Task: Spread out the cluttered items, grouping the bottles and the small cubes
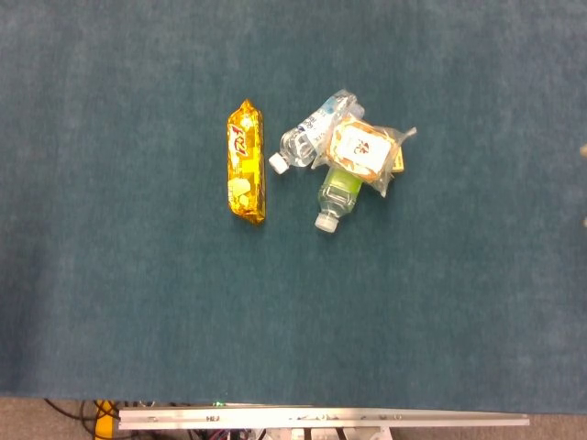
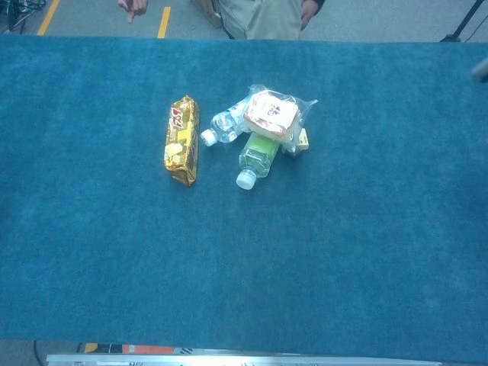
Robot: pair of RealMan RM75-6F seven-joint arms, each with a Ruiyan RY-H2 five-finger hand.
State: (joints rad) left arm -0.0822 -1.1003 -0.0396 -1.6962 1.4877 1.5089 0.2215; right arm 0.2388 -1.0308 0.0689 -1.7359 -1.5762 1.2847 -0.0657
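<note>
Bottles lie tangled at the centre of the head view: a clear bottle (image 1: 304, 142) and a green bottle (image 1: 337, 193) on the blue worktop (image 1: 138, 302), under a wrapped snack pack (image 1: 362, 149), with a gold snack bar (image 1: 245, 162) just left. In the chest view the pile sits at upper centre, a small yellow cube (image 2: 303, 138) peeking out beside the pack. A pale blur at the right edge may be the right hand, its state impossible to tell, and the left hand is unseen; I judge that tugging the pack could set the bottles rolling.
</note>
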